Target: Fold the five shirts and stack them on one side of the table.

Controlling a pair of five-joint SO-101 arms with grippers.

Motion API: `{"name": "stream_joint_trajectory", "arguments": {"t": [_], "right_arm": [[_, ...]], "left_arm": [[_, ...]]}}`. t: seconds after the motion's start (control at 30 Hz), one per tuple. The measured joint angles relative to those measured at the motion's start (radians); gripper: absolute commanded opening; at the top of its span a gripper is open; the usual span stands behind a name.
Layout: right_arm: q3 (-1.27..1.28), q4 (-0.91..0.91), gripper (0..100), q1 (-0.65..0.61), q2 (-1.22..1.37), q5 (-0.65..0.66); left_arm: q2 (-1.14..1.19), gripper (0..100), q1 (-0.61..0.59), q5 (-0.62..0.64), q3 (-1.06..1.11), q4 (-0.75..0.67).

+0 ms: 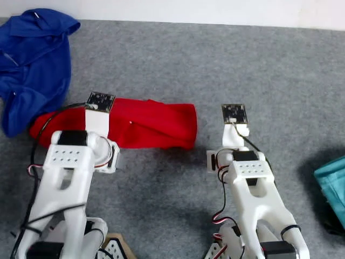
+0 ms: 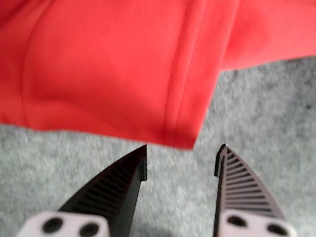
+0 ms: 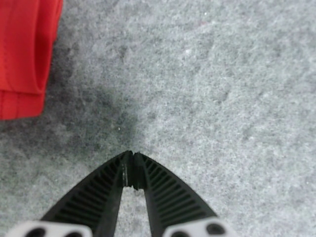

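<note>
A red shirt (image 1: 145, 123) lies folded into a long band across the middle of the grey felt table. My left gripper (image 2: 181, 153) hovers open just short of a folded corner of the red shirt (image 2: 118, 69), its fingers apart with nothing between them. In the high view the left arm (image 1: 97, 124) hangs over the shirt's left part. My right gripper (image 3: 132, 163) is shut on nothing above bare felt, with the shirt's end (image 3: 24, 54) off to one side. The right arm (image 1: 235, 129) stands right of the shirt.
A crumpled blue shirt (image 1: 35, 59) lies at the far left corner. A teal shirt (image 1: 331, 183) pokes in at the right edge. Bare grey felt (image 1: 259, 70) stretches across the far right half.
</note>
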Motion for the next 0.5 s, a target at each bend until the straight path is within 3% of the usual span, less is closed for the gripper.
{"name": "stream_joint_trajectory", "arguments": {"t": [0.17, 0.37, 0.5], "right_arm": [[0.000, 0.000, 0.8, 0.000, 0.000, 0.000], [0.000, 0.000, 0.8, 0.000, 0.000, 0.000], [0.000, 0.000, 0.8, 0.000, 0.000, 0.000]], "left_arm": [[0.084, 21, 0.000, 0.000, 0.000, -0.061], [0.110, 0, 0.000, 0.000, 0.000, -0.106], [0.110, 1, 0.000, 0.000, 0.000, -0.123]]}}
